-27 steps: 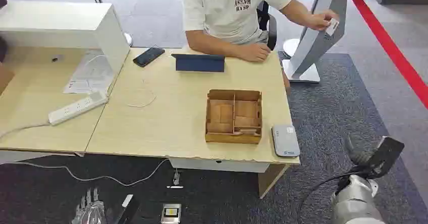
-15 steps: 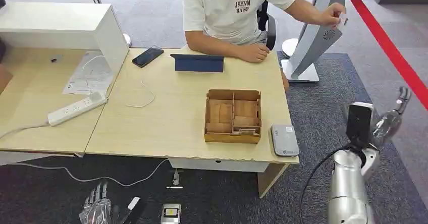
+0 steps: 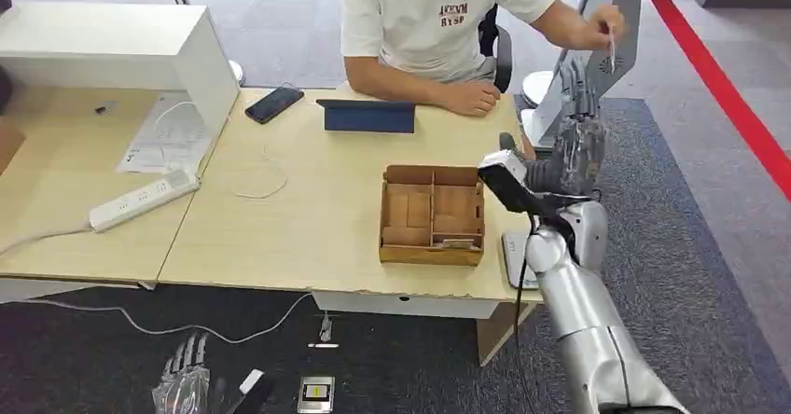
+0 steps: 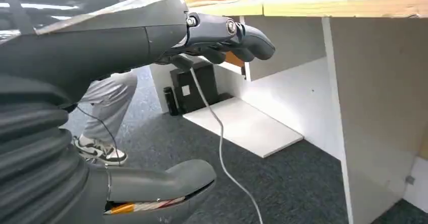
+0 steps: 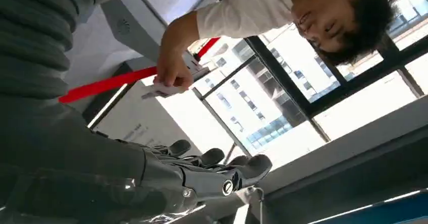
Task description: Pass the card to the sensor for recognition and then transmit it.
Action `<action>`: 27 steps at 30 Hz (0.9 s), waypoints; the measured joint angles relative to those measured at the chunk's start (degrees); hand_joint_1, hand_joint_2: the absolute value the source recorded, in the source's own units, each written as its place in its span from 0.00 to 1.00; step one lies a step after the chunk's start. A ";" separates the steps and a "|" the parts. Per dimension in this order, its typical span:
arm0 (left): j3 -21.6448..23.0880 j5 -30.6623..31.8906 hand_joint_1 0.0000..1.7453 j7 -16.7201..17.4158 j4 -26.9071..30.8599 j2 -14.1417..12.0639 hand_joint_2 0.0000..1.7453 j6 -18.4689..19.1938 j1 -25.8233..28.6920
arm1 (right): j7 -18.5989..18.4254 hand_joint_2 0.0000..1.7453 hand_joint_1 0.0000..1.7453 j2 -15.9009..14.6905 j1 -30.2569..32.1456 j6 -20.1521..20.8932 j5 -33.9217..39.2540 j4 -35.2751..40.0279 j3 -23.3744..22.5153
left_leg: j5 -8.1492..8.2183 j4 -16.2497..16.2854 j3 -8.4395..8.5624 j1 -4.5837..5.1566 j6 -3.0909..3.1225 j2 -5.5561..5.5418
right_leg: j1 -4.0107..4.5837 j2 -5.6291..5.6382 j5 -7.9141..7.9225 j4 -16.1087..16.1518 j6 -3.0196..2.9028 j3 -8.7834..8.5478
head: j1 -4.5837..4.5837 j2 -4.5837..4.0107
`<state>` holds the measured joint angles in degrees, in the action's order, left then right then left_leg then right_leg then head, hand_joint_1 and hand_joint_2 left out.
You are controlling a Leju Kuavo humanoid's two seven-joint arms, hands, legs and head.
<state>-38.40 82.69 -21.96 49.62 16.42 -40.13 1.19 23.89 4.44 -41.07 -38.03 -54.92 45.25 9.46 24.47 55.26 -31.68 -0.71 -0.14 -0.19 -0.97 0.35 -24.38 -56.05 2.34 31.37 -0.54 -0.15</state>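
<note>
Card (image 3: 611, 53): small white card, pinched in the person's hand (image 3: 600, 30) at the far right, beyond the desk's right end and in front of the tilted grey-white kiosk stand (image 3: 569, 97). In the right wrist view the card (image 5: 164, 89) sticks out from the person's hand (image 5: 173, 70), apart from the robot's fingers (image 5: 212, 171).

Right hand (image 3: 575, 144): raised on the silver arm over the desk's right edge, fingers straight, spread and pointing up toward the card; holding nothing. Its fingertips lie just below and left of the card, near it but not touching.

Sensor (image 3: 525, 258): flat grey card reader with rounded corners, on the near right corner of the desk, partly hidden behind the right forearm, well apart from the card.

Wooden tray (image 3: 432, 214): compartmented box, just left of the sensor, on the light wood desk (image 3: 317, 209).

Person (image 3: 429, 13): seated at the far side in a white T-shirt, one forearm resting on the desk, the other arm stretched toward the kiosk.

Tablet in blue cover (image 3: 368, 116): on the far edge in front of the person. Black phone (image 3: 274, 103) to its left.

White power strip (image 3: 145, 200): on the left desk, near a white cabinet (image 3: 121, 55).

Left hand (image 3: 184, 381): hanging low at the near left above dark carpet, fingers loosely extended and grasping nothing; in the left wrist view the left hand (image 4: 202, 37) hangs beside the desk's underside.
</note>
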 joint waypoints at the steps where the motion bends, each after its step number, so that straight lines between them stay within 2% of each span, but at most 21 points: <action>1: -0.17 0.00 0.00 -0.31 -0.02 -0.07 1.00 0.00 0.00 | -0.46 1.00 0.00 0.00 -0.93 0.00 -0.46 -1.16 1.05 | 0.00 0.00 -0.01 0.00 0.00 0.00 | 0.00 0.00 0.00 0.00 0.00 0.01 | 0.00 0.00; 3: -0.37 0.02 0.00 -0.79 -0.07 -0.22 1.00 0.00 0.00 | -1.40 1.00 0.00 -0.13 -2.50 0.00 -1.51 -3.31 2.98 | 0.00 0.00 -0.01 0.00 0.00 -0.01 | 0.00 -0.01 0.00 0.00 0.00 0.01 | 0.02 0.00; 11: -1.35 0.15 0.00 -0.42 -0.07 -0.37 1.00 0.00 -0.04 | -10.25 1.00 0.00 -0.24 -8.41 0.77 -8.50 -11.70 8.51 | 0.00 0.00 -0.04 -0.01 0.00 -0.05 | 0.01 -0.01 0.00 0.00 -0.01 0.07 | 0.02 0.02; 27: -1.18 0.13 0.00 -1.38 -0.63 -1.81 1.00 0.00 0.03 | -14.14 1.00 0.00 -2.53 -11.74 0.35 -10.47 -18.74 11.83 | 0.00 0.02 -0.02 0.00 0.00 -0.04 | 0.00 -0.01 0.01 0.01 -0.01 0.09 | -0.02 0.00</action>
<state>-39.58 82.82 -23.34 48.98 14.60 -40.13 1.21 9.75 1.90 -52.81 -37.68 -65.40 26.51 21.29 24.47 55.27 -31.70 -0.71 -0.14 -0.24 -0.97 0.34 -24.37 -56.04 2.33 31.46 -0.57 -0.15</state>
